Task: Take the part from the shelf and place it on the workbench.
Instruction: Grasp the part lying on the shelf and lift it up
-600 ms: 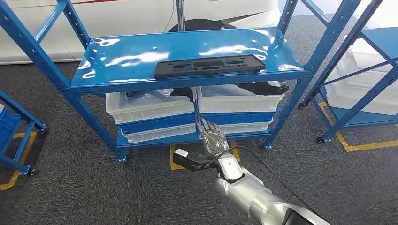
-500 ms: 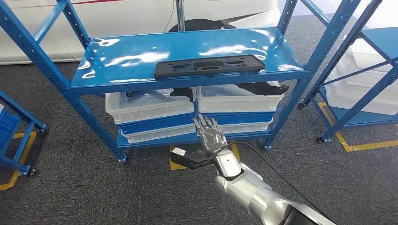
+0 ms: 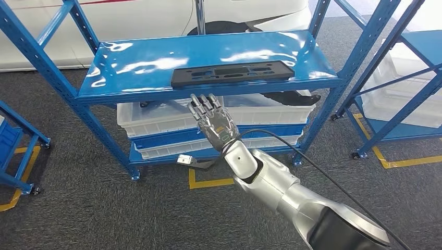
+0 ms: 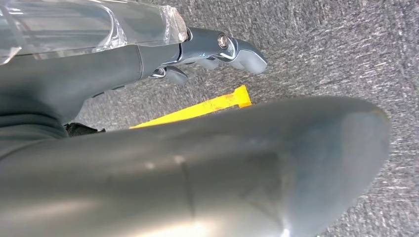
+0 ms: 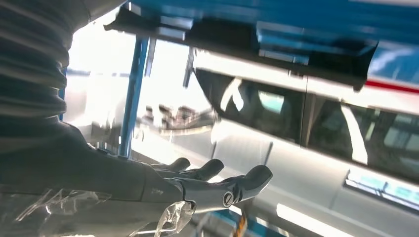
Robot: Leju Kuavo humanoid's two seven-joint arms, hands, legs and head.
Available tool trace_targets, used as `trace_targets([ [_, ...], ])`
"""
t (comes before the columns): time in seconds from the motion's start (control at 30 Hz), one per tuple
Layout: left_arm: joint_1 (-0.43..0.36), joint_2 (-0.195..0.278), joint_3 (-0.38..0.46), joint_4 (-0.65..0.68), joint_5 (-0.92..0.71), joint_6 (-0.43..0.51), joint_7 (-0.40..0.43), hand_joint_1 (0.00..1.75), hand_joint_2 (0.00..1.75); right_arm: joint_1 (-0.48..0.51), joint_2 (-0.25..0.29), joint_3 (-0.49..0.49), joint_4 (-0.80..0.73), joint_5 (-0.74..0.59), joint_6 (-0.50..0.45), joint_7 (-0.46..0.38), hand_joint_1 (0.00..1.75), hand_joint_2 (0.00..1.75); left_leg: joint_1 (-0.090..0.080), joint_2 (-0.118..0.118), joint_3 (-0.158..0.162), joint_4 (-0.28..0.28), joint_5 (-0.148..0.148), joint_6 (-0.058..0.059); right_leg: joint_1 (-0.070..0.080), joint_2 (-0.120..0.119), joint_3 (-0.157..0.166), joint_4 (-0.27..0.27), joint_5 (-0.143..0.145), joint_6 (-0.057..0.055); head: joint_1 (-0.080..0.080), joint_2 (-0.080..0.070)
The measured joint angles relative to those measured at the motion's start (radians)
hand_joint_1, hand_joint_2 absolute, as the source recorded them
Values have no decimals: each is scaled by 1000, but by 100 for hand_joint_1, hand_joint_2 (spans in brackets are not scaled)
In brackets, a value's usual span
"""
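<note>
The part (image 3: 232, 74) is a long flat black panel with cut-outs, lying along the front edge of the blue shelf's top board (image 3: 156, 54). My right hand (image 3: 212, 121) is raised in front of the shelf, just below that front edge and a little left of the part's middle. Its fingers are stretched upward and apart, and it holds nothing. In the right wrist view the same hand (image 5: 197, 185) lies flat with straight fingers beneath the shelf board (image 5: 296, 15). My left hand (image 4: 217, 49) hangs over the grey carpet, fingers loose and holding nothing.
White bins (image 3: 161, 117) (image 3: 266, 109) sit on the lower shelf, one holding dark parts. Another blue rack (image 3: 406, 78) stands at the right and a third (image 3: 15, 140) at the left. A black cable (image 3: 312, 161) runs along my right arm. Yellow tape (image 3: 208, 182) marks the floor.
My right hand has risen from the lower shelf's level to just under the top board's front edge, moving slightly left. The part has not moved.
</note>
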Motion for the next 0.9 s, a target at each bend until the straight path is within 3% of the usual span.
trace_targets([
  [0.17, -6, 0, -25, 3, 14, 2, 5, 0, 0, -30, -10, 12, -45, 128, 80, 28, 0, 175, 0, 0, 0, 0, 0, 0, 0, 0, 0, 0, 0, 0, 0, 0],
  [0.27, -9, 0, -35, 5, 18, 2, 4, 0, 0, -32, -16, 12, -52, 104, 125, 36, 0, 175, 0, 0, 0, 0, 0, 0, 0, 0, 0, 0, 0, 0, 0, 0],
  [0.8, -3, 2, -66, 15, 13, -3, 8, 0, 0, -22, -61, -63, 18, -429, 187, 13, 0, 175, 0, 0, 0, 0, 0, 0, 0, 0, -1, 0, 0, 0, 0, 0],
  [0.9, -6, 2, -69, 16, 13, -3, 5, 0, 0, -22, -63, -68, 32, -476, 178, 8, 0, 175, 0, 0, 0, 0, 0, 0, 0, 0, -1, 0, 0, 0, 0, 0],
])
